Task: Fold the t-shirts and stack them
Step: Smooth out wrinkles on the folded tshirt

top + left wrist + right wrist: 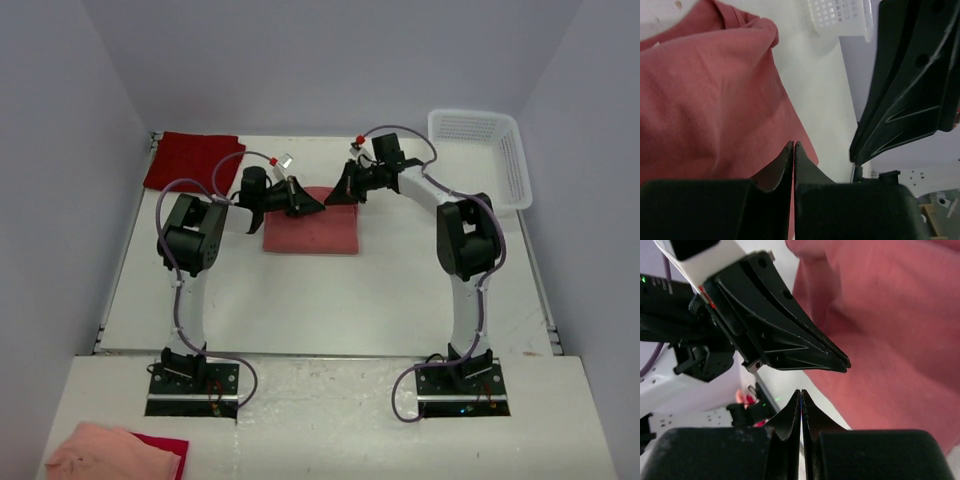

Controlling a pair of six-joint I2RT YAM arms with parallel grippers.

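Observation:
The salmon t-shirt (312, 235) lies folded into a rectangle at the table's middle; it also shows in the left wrist view (705, 100) and the right wrist view (890, 330). The crimson t-shirt (192, 160) lies folded at the back left corner. My left gripper (319, 206) is shut and empty, its tips (794, 144) just over the salmon shirt's far edge. My right gripper (331, 199) is shut and empty, tip to tip with the left one, its tips (801, 391) over the salmon shirt near its far edge.
A white mesh basket (480, 155) stands at the back right corner; it also shows in the left wrist view (840, 15). A peach-pink cloth (110, 455) lies off the table at the near left. Grey walls close in three sides.

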